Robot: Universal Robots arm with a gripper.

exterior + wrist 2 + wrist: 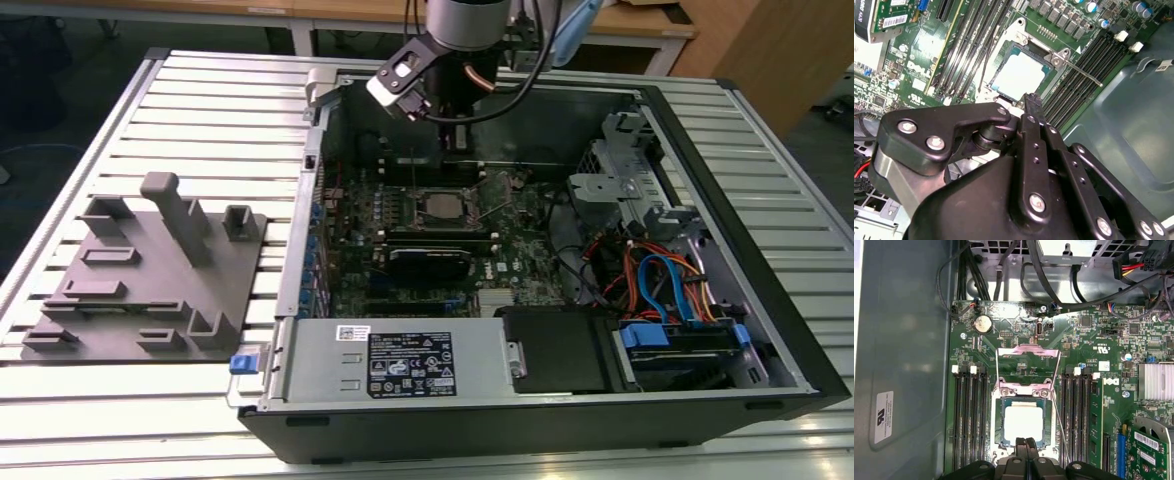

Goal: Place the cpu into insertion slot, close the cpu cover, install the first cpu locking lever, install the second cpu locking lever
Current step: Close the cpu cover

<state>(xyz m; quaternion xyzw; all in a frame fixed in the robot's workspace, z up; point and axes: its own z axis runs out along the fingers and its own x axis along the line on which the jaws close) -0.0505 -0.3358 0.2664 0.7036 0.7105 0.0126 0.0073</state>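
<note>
The cpu [1024, 422] [1019, 75], a square chip with a pale silver top, lies flat in the insertion slot [997, 426] on the green motherboard [400, 235]. Its cpu cover [1028, 352] is folded back open beyond the hinge screws. One thin wire locking lever [1060, 427] [1085, 73] slants away beside the socket, and another [997, 367] stands up at the end opposite the open cover. My gripper [1026, 442] [1031, 99] is shut with nothing between its fingers, and its tips hover just over the edge of the socket. In the exterior view the gripper [454, 145] hangs over the back of the open case.
Black memory slots [970, 415] flank the socket on both sides. A black card [430, 262] and a power supply [387, 365] lie nearer the case front. The drive bay with coloured cables [667, 290] fills the exterior view's right. A grey fixture plate [147, 270] sits outside the case.
</note>
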